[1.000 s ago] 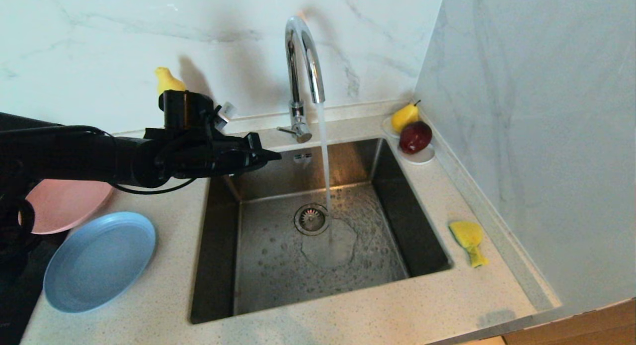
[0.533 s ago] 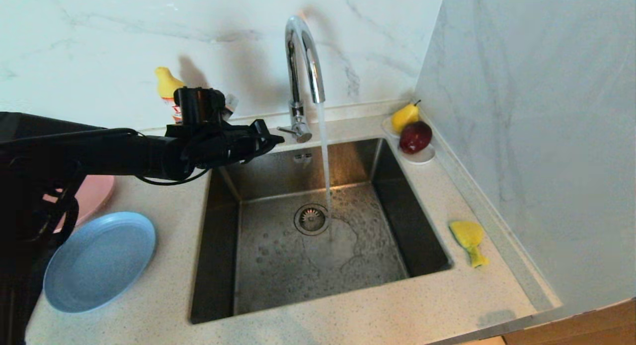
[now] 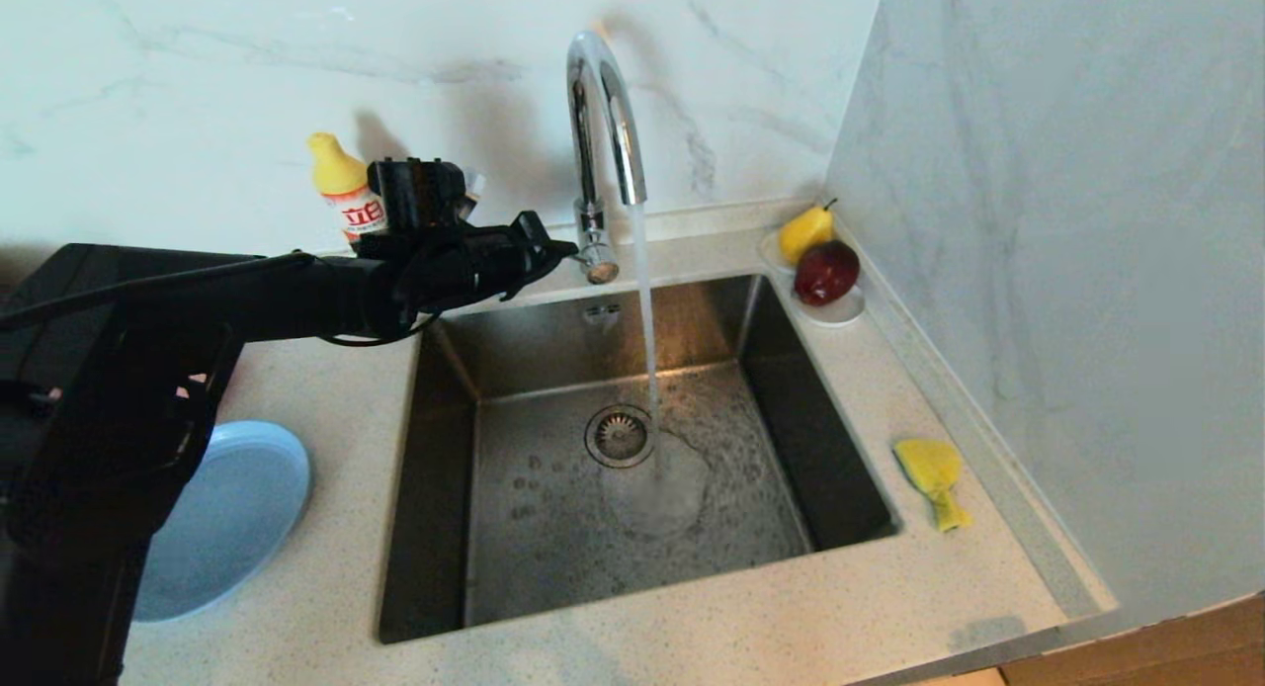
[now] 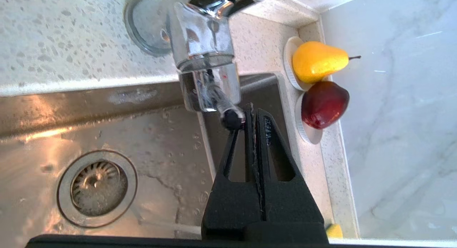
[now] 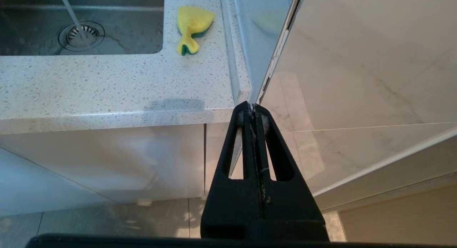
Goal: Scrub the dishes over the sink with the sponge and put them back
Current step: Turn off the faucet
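A wide round matte light-blue plate (image 3: 237,513) lies near the left edge of the pale speckled stone bench (image 3: 326,577), partly hidden by the black left arm. At the bench's back edge stands a small bottle with a yellow cap (image 3: 346,194) and a white label printed in red characters, too small to read. The left tool (image 3: 565,248), black with its two tapered fingers pressed together and holding nothing, points level along the back edge; in the left wrist view its tip sits right at the dark knob of the tap's lever (image 4: 231,118), though actual contact cannot be told.

The large square brushed stainless-steel sink (image 3: 445,488) is sunk into the middle of the bench, with a round strainer drain (image 3: 620,435) in its wet, beaded floor. A tall arched chrome tap (image 3: 600,123) rises from the back edge and a thin stream of water falls just beside the drain.

In the back right corner a small white saucer (image 3: 838,313) carries a dark red apple (image 3: 826,272), with a yellow pear (image 3: 805,233) on a second saucer behind it. The small yellow fish-shaped sponge with a thin green scouring layer (image 3: 934,476) rests near the right edge, tail toward the front.

The right tool (image 5: 252,111), fingers together and empty, hangs higher than the bench top, near its front right corner.
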You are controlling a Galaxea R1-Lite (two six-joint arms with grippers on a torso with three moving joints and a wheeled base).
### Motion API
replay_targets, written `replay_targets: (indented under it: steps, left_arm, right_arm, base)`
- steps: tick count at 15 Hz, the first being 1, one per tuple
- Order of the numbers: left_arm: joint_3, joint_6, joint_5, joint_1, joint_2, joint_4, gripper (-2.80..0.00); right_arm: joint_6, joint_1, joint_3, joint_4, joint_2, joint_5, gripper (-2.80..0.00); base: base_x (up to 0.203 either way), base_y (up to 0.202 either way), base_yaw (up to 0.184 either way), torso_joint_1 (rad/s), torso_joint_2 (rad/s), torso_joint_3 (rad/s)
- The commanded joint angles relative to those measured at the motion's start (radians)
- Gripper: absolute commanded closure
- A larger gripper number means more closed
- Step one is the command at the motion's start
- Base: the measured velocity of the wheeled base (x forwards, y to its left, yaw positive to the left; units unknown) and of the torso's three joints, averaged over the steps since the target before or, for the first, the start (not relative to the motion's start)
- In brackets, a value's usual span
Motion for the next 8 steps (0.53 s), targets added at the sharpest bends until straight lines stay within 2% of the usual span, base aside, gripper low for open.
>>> replay_targets:
  steps: [1, 8]
  left_arm:
    - [-0.01, -0.003, -0.001, 0.001, 0.026, -0.006, 0.0]
    - [-0.016, -0.013, -0.005, 0.014, 0.034, -0.042, 0.0]
  right_arm:
    - [-0.001, 0.0, 0.0, 0.0, 0.002, 0.002, 0.0]
    - [-0.001, 0.0, 0.0, 0.0, 0.002, 0.002, 0.0]
  base:
    - [0.0, 0.0, 0.0, 0.0, 0.0, 0.0]
    - [0.0, 0.0, 0.0, 0.0, 0.0, 0.0]
